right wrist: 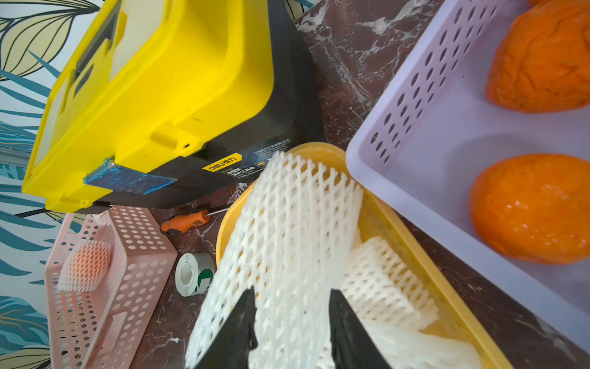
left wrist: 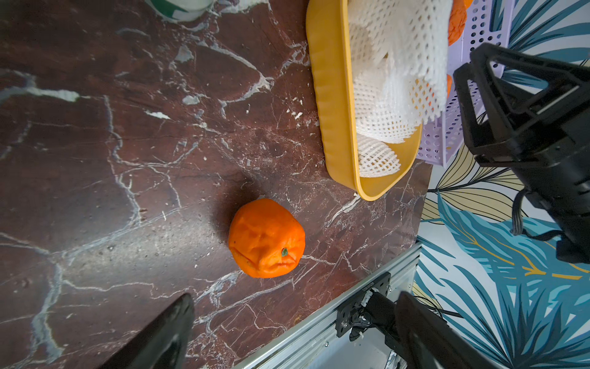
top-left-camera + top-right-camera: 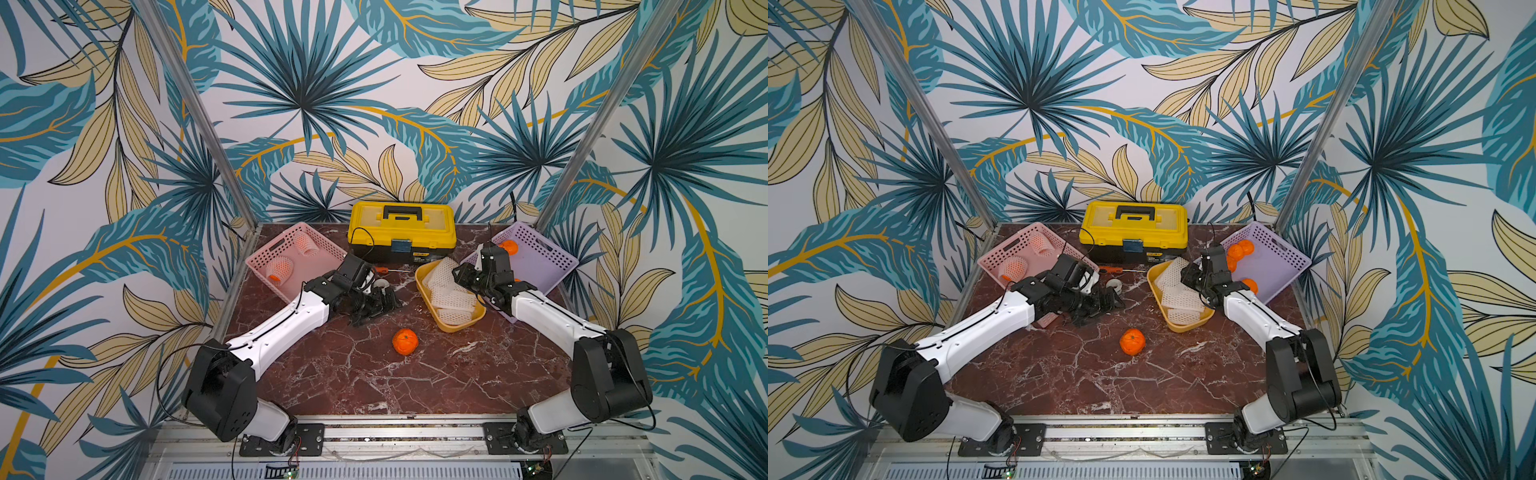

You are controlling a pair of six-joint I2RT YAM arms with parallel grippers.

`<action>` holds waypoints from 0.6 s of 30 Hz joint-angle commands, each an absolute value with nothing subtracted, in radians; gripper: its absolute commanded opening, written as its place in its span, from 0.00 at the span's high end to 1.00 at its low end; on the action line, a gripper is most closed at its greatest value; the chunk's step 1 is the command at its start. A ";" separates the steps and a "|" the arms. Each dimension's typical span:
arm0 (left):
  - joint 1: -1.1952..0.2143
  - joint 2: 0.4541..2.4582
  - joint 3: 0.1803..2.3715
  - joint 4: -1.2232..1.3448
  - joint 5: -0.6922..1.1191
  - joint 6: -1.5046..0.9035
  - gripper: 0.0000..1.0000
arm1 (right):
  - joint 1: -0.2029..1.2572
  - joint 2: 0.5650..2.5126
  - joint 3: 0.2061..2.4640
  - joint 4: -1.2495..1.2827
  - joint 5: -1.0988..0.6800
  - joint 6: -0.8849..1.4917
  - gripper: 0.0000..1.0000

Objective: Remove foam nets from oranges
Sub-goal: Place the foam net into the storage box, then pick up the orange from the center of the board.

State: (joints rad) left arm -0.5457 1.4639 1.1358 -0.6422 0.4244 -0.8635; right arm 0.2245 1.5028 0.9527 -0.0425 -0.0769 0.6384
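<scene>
Though loose, foam net inside tool

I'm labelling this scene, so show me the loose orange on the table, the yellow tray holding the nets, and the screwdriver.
loose orange [image 3: 405,341]: in a top view, middle of its peel.
yellow tray [image 2: 330,96]: left wrist view, on its bare outer wall.
screwdriver [image 1: 185,221]: right wrist view, on its orange handle.

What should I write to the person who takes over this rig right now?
Left tool open, pointing toward one bare orange on the table.
Right tool open over the yellow tray, a foam net between its jaws.
Done: other nets in the tray, bare oranges in the purple basket.
Left: two netted oranges in the pink basket; the table orange probably joins the others.
</scene>
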 commanded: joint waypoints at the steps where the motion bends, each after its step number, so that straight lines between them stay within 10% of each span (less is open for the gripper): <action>1: -0.529 1.438 1.143 -0.656 0.426 -0.853 0.01 | 0.233 1.467 0.913 -0.061 -0.067 0.625 0.58; 18: -0.378 1.386 1.194 -0.743 0.405 -0.785 0.00 | 0.747 1.319 0.732 -0.028 -0.064 0.181 0.20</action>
State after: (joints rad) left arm -0.4053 1.4242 1.1545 -0.7116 0.4213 -0.8169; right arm 0.7033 1.2827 0.7563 0.0196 -0.1181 0.2626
